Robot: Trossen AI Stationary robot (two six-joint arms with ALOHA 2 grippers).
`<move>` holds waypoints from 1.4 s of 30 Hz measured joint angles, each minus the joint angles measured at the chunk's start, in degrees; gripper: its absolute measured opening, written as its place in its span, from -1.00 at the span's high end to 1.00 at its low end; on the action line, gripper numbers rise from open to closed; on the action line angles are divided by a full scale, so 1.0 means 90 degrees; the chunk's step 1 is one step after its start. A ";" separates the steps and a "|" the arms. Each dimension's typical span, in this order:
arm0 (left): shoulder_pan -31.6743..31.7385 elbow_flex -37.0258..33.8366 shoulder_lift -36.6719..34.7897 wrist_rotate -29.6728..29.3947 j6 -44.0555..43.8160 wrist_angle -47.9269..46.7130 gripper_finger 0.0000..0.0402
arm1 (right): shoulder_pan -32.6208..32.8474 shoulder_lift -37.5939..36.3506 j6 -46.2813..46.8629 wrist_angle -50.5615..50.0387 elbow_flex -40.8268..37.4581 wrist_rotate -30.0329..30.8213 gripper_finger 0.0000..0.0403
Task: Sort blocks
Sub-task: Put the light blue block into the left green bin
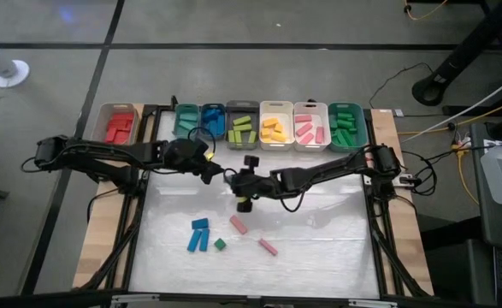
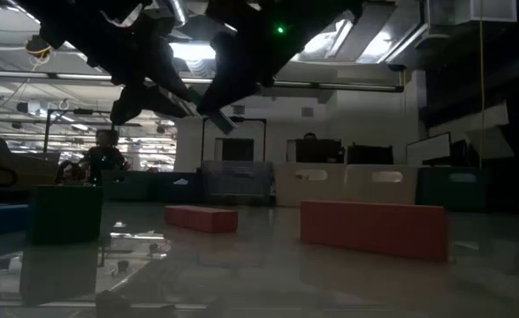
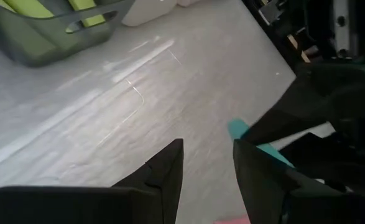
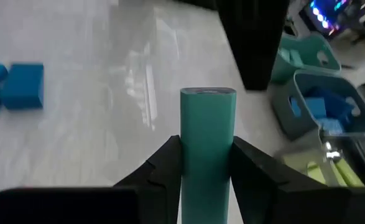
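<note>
My right gripper (image 4: 207, 142) hangs over the table's middle (image 1: 244, 186), shut on a teal bar (image 4: 207, 124). My left gripper (image 3: 207, 144) is open and empty just left of it (image 1: 219, 174). In the left wrist view the teal bar's end (image 3: 235, 129) shows beside the left gripper's finger. Lying flat on the table near the front are three blue blocks (image 1: 199, 235), a dark green cube (image 1: 220, 244) and two pink bars (image 1: 239, 225) (image 1: 268, 247). My right gripper pinches the teal bar between its two fingers, on the bar's long sides (image 4: 185, 155). The bar lies along the fingers and its free end (image 4: 207, 93) sticks out past the fingertips. It is lifted clear of the table.
A row of bins lines the far edge: tan with red blocks (image 1: 121, 127), teal (image 1: 186, 120), blue (image 1: 213, 120), grey with lime (image 1: 241, 128), white with yellow (image 1: 274, 128), white with pink (image 1: 309, 128), green (image 1: 346, 128). Both arms cross the table's middle.
</note>
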 joint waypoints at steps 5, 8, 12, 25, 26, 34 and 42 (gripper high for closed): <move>-0.0092 0.0000 0.0000 -0.0044 -0.0016 0.0175 0.36 | -0.0013 -0.0005 -0.0301 0.0360 0.0000 -0.0002 0.39; -0.0182 0.0000 0.0000 -0.0045 -0.0102 0.0492 0.36 | -0.0013 -0.0005 -0.0318 0.0336 0.0000 -0.0002 0.40; -0.0298 0.0000 0.0000 -0.0044 -0.0144 0.0688 0.36 | -0.0011 -0.0007 -0.0319 0.0142 0.0000 -0.0002 0.41; -0.0644 0.0000 0.0002 -0.0047 -0.0184 0.0586 0.36 | -0.0011 -0.0010 -0.0279 0.0281 0.0002 0.0046 0.40; -0.0657 0.0000 0.0002 -0.0050 -0.0191 0.0591 0.36 | -0.0011 -0.0010 -0.0279 0.0313 0.0002 0.0046 0.40; -0.0671 0.0000 0.0002 -0.0090 -0.0188 0.0642 0.36 | -0.0011 -0.0010 -0.0276 0.0563 0.0000 0.0046 0.40; -0.0671 0.0000 0.0002 -0.0088 -0.0181 0.0626 0.36 | -0.0011 -0.0010 -0.0276 0.0703 0.0000 0.0046 0.39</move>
